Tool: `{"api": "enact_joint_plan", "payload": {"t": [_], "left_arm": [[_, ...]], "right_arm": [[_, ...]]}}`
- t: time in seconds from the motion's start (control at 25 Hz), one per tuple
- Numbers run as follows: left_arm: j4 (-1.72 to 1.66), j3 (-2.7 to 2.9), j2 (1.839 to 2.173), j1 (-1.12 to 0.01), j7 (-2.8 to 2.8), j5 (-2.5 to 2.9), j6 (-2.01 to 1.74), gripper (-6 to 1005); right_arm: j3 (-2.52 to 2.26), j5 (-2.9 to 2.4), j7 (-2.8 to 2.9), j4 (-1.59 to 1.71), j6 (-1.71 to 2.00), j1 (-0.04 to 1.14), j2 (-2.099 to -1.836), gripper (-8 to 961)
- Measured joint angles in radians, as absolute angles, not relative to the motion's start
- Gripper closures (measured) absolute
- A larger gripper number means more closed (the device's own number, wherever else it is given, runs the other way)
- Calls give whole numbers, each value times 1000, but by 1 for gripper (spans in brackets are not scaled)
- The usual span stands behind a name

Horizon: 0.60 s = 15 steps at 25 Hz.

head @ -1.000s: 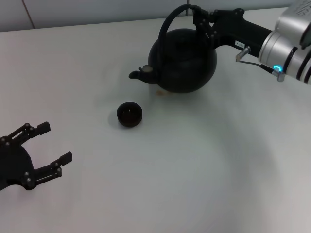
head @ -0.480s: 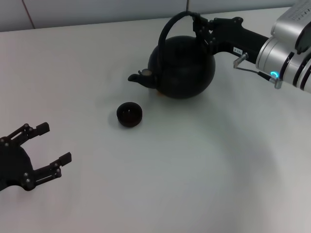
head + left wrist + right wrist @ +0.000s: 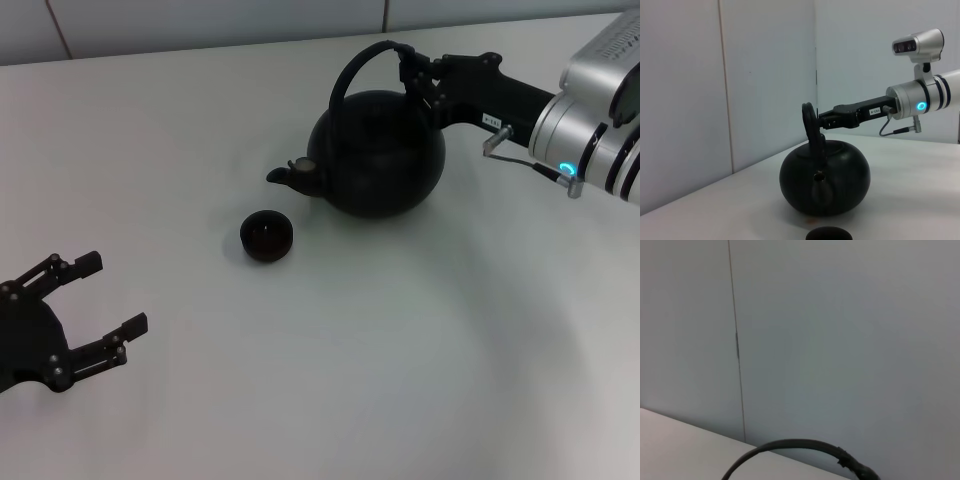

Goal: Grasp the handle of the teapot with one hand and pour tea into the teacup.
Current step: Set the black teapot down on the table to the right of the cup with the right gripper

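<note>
White tabletop (image 3: 330, 360) below pale panelled wall (image 3: 760, 75); right hand (image 3: 408, 68) clamped on teapot handle (image 3: 352, 67).

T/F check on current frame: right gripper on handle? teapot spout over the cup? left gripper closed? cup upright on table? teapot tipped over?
1. The right gripper is clamped on the handle. True.
2. The spout of the teapot is directly over the teacup. False: the spout points toward the robot's left, and the cup sits apart from it, nearer the robot.
3. The left gripper is closed. False: its fingers are spread, holding nothing, parked near the table edge.
4. The teacup stands upright on the table. True.
5. The teapot lies on its side. False: it is roughly upright.
</note>
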State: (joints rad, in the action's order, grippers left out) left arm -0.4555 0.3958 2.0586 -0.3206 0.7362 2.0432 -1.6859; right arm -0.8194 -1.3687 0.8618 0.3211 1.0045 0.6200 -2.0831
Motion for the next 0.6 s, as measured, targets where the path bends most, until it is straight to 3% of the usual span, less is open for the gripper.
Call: {"api": "enact_joint_plan", "payload": {"t": [0.6], "left_arm": [[-456,396,2059,-320,736,2033,-1686,136]], "right_arm": [[-819,-1370,862,318,1009,603,-2083,849]]}}
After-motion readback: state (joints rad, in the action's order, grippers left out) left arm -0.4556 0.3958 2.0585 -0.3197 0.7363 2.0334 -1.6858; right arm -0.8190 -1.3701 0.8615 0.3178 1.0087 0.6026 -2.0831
